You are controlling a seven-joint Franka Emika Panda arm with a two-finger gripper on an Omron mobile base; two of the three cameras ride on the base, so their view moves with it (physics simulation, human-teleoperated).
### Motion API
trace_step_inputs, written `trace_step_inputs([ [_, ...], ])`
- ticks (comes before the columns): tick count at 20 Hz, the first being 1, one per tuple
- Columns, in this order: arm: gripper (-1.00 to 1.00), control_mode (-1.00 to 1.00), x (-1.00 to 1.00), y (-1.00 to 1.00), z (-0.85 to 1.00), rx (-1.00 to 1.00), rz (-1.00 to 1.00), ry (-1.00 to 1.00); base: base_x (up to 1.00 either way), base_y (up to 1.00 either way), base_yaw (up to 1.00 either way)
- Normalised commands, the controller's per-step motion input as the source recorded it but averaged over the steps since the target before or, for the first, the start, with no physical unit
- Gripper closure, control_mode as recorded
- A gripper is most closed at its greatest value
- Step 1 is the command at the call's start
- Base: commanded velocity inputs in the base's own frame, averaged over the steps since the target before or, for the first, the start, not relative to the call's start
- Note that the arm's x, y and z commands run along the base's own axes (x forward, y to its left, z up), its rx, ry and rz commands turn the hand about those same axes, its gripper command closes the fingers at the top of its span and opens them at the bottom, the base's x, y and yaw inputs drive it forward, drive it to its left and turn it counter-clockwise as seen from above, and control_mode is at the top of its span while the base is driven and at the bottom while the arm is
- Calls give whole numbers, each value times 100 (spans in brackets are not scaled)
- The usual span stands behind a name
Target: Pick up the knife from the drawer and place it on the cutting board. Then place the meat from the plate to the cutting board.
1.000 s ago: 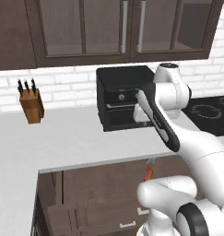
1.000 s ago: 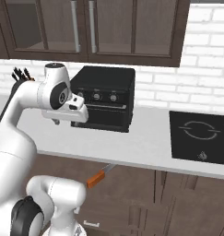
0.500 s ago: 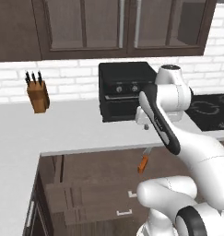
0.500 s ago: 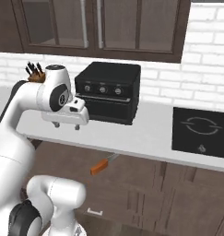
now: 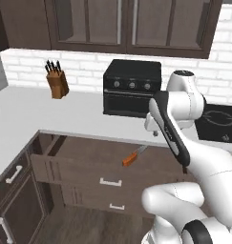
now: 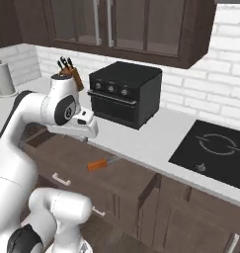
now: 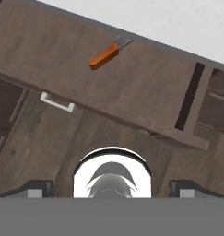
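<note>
Knife [image 7: 108,52] lies in open drawer [image 7: 145,87] (hand view adds spread fingertips [image 7: 38,188]).

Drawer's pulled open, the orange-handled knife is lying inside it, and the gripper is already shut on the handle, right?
Not quite. The drawer is open and the knife lies inside it, but the gripper is open and well apart from the knife, holding nothing. The hand view shows the knife lying alone on the drawer floor, far ahead of the fingertips.

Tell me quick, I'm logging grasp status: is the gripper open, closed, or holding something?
Gripper: open and empty, above the open drawer; the knife lies in it, untouched.
</note>
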Motion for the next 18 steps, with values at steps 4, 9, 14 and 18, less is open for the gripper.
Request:
trace_step_inputs([
  [4,-100,100,0,0,0,0,0,0,-10,-83,55],
  [9,-100,100,0,0,0,0,0,0,-2,-95,43],
  [14,-100,100,0,0,0,0,0,0,2,-66,21],
  [18,-100,-100,2,0,-25,9,0,12,0,-11,2],
])
